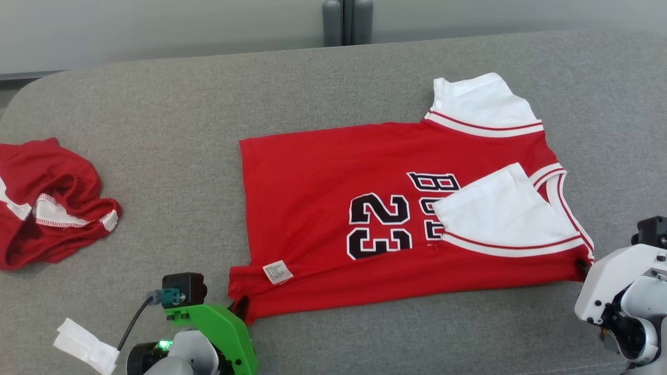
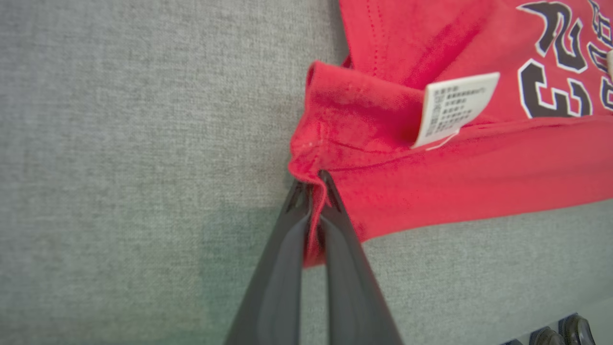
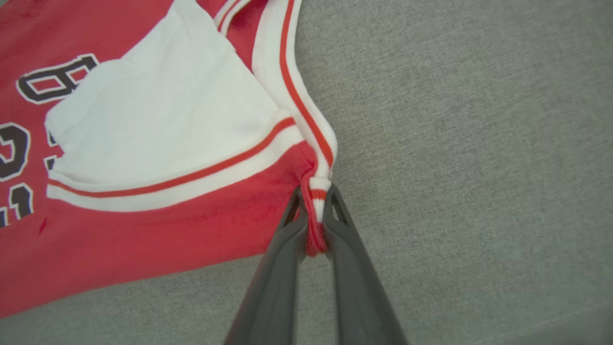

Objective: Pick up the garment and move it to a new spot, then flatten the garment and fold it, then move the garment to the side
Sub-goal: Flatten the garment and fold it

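Observation:
The garment [image 1: 365, 177] is a red jersey with white sleeves and a black "23", lying spread on the grey surface with one white sleeve folded over its front. My left gripper [image 2: 313, 184] is shut on the garment's [image 2: 431, 167] near hem corner, close to the white care label [image 2: 455, 108]; in the head view that gripper [image 1: 241, 304] sits at the jersey's lower left corner. My right gripper [image 3: 315, 199] is shut on the garment's [image 3: 143, 220] striped neckline edge at the shoulder corner, seen in the head view as my right gripper [image 1: 582, 268] at the jersey's lower right.
A second red garment [image 1: 47, 203] lies crumpled at the left edge of the grey cushioned surface [image 1: 172, 130]. A white tag is fixed to my left arm's cable. A dark grey post [image 1: 346, 21] stands behind the far edge.

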### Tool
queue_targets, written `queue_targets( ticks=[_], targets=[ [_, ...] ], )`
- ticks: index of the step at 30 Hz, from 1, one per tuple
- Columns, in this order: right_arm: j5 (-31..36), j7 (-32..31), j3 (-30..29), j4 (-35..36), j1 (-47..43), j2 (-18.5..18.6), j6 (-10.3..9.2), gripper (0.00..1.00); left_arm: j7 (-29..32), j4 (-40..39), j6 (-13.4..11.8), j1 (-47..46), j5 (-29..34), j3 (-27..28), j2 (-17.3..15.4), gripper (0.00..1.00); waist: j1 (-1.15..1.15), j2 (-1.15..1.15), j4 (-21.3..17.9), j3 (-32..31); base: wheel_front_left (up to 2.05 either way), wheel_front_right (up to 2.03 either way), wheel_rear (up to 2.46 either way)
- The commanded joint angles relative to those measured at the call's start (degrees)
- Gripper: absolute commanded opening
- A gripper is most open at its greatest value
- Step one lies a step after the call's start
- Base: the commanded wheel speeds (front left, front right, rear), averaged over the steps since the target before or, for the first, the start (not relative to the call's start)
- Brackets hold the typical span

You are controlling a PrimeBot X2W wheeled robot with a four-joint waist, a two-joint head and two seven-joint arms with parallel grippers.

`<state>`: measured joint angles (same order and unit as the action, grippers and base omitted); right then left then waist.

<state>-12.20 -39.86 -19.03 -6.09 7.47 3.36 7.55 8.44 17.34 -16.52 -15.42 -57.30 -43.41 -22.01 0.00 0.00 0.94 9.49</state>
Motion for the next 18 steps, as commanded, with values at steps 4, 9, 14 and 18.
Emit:
queue_targets(
  ticks=[4,9,14,18],
  targets=[
    [1.01,-0.51,-1.68,1.65,-2.23,-0.05,-0.12,1.00,0.52,-3.79,-2.04,2.95,-0.77,0.64,-2.37,1.00,0.00,0.00,-0.16,-0.41,0.00,0.00,0.00],
    [1.54,0.43,-0.25,3.11,0.44,-0.36,-0.09,1.00,0.46,-6.82,-2.75,2.51,-1.08,1.58,-3.05,1.00,0.00,0.00,-0.29,-0.01,0.00,0.00,0.00],
    [1.84,-0.51,3.56,5.16,6.65,1.73,-0.09,1.00,2.63,-9.13,-3.25,-2.89,-0.35,3.13,-4.87,1.00,0.00,0.00,-0.33,1.00,0.00,0.00,0.00],
    [0.19,-3.03,7.55,3.46,15.68,5.10,-0.09,1.00,6.71,-8.02,-2.66,-10.93,-0.16,3.84,-5.14,1.00,0.00,0.00,-0.43,3.29,0.00,0.00,0.00]
  ],
)
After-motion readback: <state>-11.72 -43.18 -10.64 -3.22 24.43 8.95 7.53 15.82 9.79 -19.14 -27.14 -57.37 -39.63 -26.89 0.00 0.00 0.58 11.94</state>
